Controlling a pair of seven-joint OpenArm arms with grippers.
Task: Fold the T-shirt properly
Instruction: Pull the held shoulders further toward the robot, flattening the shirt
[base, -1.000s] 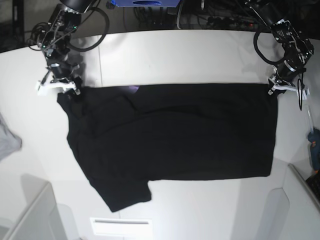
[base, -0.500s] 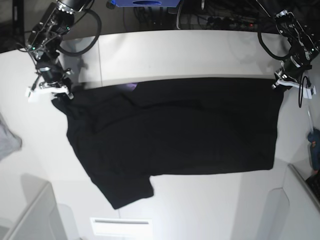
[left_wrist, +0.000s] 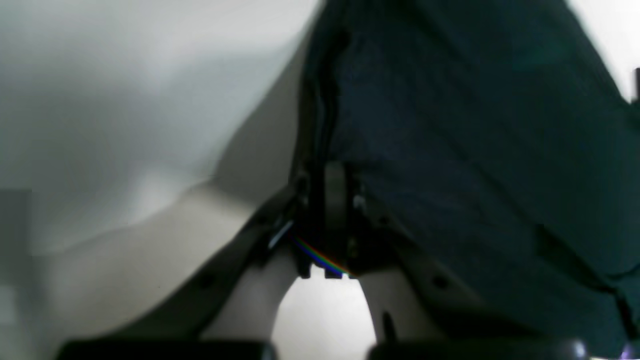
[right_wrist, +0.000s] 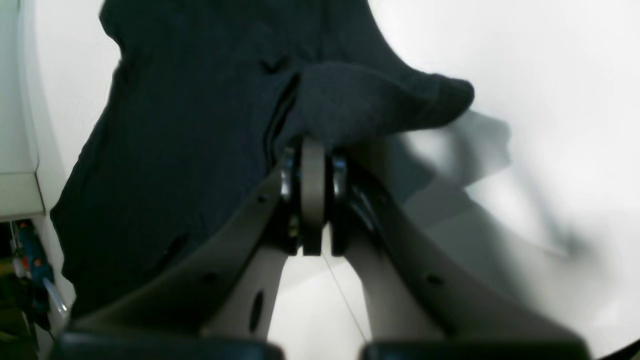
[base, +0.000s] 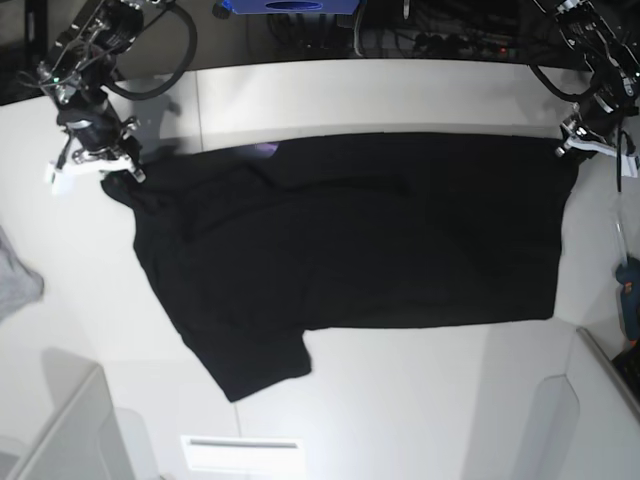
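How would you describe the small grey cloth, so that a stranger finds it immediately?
Start from the big black T-shirt folded in half over the white table in the base view. Go past its sleeve end to that view's left border, where the grey cloth lies apart, half cut off. It is pale and small; no gripper touches it.

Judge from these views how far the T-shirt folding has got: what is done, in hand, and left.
Done: the T-shirt is folded in half lengthwise. In hand: the right gripper and left gripper are each shut on a far corner. Left: the remaining folds; one sleeve sticks out.
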